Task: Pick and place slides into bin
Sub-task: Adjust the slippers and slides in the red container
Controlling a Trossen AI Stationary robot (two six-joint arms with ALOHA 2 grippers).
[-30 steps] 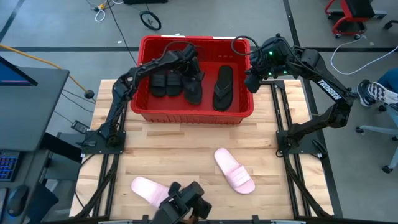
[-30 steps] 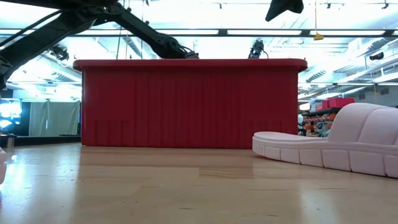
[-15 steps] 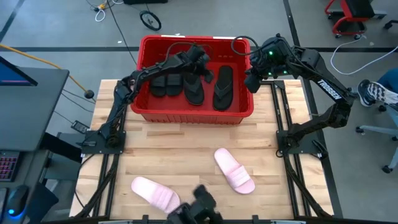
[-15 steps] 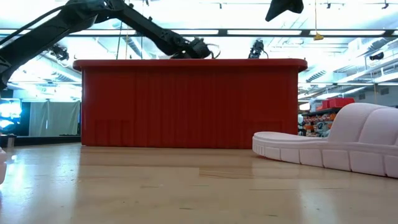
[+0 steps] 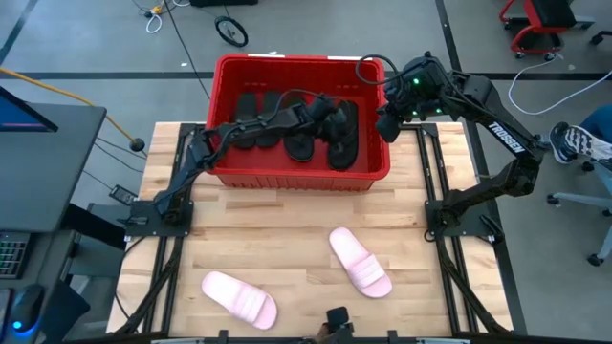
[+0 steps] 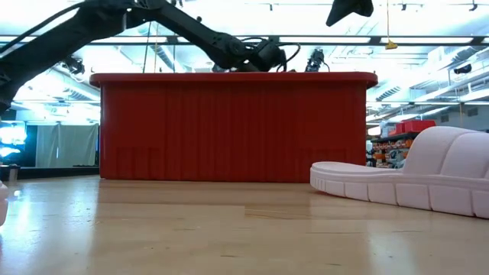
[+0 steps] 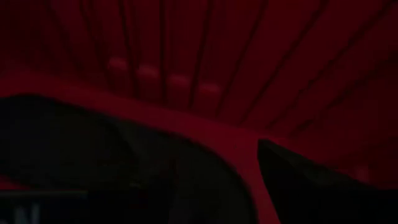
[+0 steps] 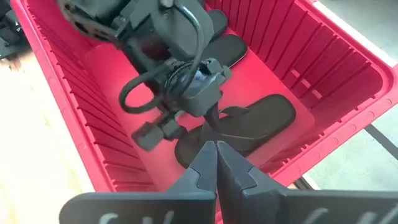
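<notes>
The red bin [image 5: 287,177] stands at the table's far side and fills the low view [image 6: 229,130]. Inside lie two black wide-strap slides [image 5: 251,129] and two black flip-flops [image 5: 298,145], flat on the bin's floor. Two pale pink slides rest on their soles on the table, one at the near left [image 5: 239,296] and one at the near middle [image 5: 360,261]. My left gripper [image 5: 337,120] hangs open inside the bin, over the right flip-flop [image 8: 249,121], and touches nothing that I can see. My right gripper [image 8: 216,158] is shut and empty above the bin's right end.
The near pink slide looms at the right of the low view [image 6: 412,179]. The bin's thick rim [image 5: 296,59] stands well above the table. Bare wooden tabletop [image 5: 287,229] lies between the bin and the pink slides. Arm bases stand at both table sides.
My left gripper has moved toward the table's right edge inside the bin, from above the middle flip-flop to above the right one. My right arm has kept still. A dark object at the picture's near edge has mostly drawn out of view.
</notes>
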